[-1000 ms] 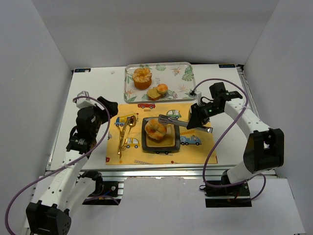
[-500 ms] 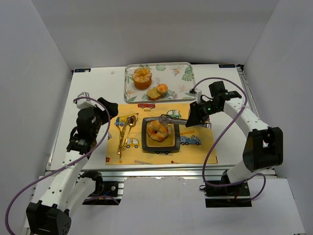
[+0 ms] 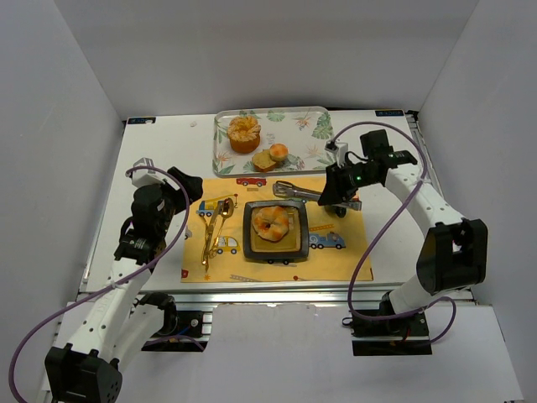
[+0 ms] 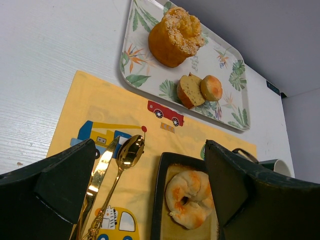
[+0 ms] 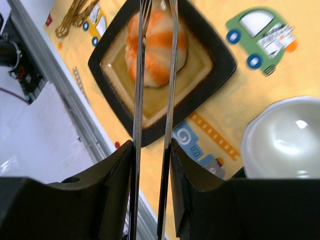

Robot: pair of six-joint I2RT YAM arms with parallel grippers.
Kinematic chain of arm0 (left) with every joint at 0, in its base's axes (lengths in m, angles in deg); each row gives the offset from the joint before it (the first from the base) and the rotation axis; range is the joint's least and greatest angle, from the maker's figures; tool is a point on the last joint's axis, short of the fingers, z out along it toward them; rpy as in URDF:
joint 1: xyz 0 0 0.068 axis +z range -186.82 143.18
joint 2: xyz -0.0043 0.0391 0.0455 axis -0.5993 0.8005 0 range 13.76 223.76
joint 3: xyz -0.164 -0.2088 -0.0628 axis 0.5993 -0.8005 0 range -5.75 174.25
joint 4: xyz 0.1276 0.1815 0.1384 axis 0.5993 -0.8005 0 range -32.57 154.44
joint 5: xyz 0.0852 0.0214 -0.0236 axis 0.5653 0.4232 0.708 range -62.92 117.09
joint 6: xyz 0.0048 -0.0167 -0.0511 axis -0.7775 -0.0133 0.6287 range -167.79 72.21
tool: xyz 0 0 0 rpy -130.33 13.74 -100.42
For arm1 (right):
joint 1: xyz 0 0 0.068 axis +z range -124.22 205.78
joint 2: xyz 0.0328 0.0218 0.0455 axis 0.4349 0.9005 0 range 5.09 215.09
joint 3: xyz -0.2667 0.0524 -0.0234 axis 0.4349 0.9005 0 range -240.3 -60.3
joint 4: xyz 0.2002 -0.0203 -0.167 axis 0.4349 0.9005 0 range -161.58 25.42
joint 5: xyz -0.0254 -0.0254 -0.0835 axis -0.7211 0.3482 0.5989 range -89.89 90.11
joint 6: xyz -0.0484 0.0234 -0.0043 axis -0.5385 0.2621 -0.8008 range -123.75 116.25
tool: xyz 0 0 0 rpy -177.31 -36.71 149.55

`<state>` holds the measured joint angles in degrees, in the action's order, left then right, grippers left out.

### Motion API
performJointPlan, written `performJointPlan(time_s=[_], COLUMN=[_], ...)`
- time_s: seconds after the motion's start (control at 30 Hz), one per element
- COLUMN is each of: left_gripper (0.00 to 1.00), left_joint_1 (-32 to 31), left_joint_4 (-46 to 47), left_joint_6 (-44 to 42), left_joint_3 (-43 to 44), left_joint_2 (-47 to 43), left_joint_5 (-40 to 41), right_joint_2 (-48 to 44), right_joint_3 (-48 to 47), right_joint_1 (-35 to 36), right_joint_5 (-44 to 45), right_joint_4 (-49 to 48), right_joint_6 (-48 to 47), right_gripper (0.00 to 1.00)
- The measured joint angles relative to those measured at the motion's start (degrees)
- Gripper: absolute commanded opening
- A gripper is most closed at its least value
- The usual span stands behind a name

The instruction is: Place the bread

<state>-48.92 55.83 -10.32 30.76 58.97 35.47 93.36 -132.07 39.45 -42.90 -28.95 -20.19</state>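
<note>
One bread roll (image 3: pixel 273 221) lies on the dark plate (image 3: pixel 249 244), clear of the tongs (image 3: pixel 299 192) clamped in the right gripper (image 3: pixel 339 190). The left gripper (image 3: pixel 182 185) idles, jaws apart; a second roll (image 3: pixel 278 152) sits on the tray (image 3: pixel 307 134), possibly yet to place

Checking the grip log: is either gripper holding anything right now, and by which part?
The right gripper pinches the metal tongs near their handle end, with both arms squeezed between its fingers. The left gripper is open and empty.
</note>
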Motion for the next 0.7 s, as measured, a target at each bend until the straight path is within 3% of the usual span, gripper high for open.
performJointPlan(time_s=[0.3, 0.43, 0.7], left_gripper=[0.98, 0.98, 0.98], left_joint_1=[0.00, 0.00, 0.00], left_joint_4=[0.07, 0.07, 0.90], left_joint_6=[0.00, 0.00, 0.04], left_joint_3=[0.00, 0.00, 0.02], left_joint_2=[0.26, 0.55, 0.98], left_joint_5=[-0.02, -0.04, -0.07], right_joint_2=[6.49, 12.74, 21.29], right_joint_3=[-12.94, -20.63, -25.53], right_joint_1=[0.00, 0.00, -0.02], right_joint_5=[7.91, 11.85, 14.73], right_joint_4=[-3.67, -6.29, -8.24], right_joint_6=[3.56, 9.22, 19.89], right_gripper=[0.35, 0.36, 0.40])
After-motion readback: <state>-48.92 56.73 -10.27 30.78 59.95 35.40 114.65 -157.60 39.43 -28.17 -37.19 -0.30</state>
